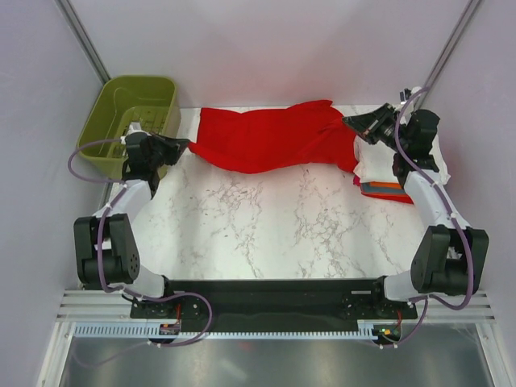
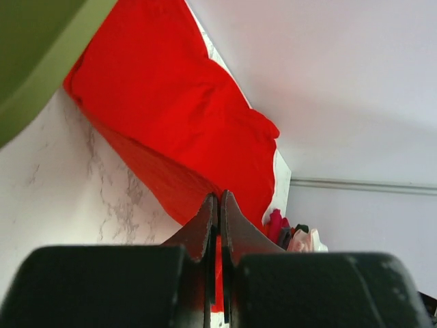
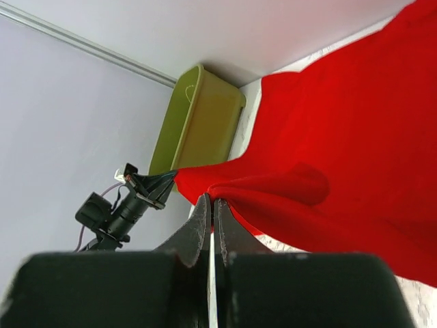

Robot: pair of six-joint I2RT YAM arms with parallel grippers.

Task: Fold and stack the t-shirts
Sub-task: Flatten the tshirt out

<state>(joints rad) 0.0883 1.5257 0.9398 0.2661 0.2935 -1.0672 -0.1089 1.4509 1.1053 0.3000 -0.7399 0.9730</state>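
red t-shirt (image 1: 274, 137) held stretched between left gripper (image 1: 186, 146) and right gripper (image 1: 347, 121)

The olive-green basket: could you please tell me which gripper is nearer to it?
Left. The left gripper is right beside the basket, gripping one end of the red t-shirt; the right gripper holds the other end across the table, by the folded stack.

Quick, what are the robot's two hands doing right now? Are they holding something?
Left gripper: closed, pinching the red t-shirt.
Right gripper: closed, pinching the red t-shirt's other end.
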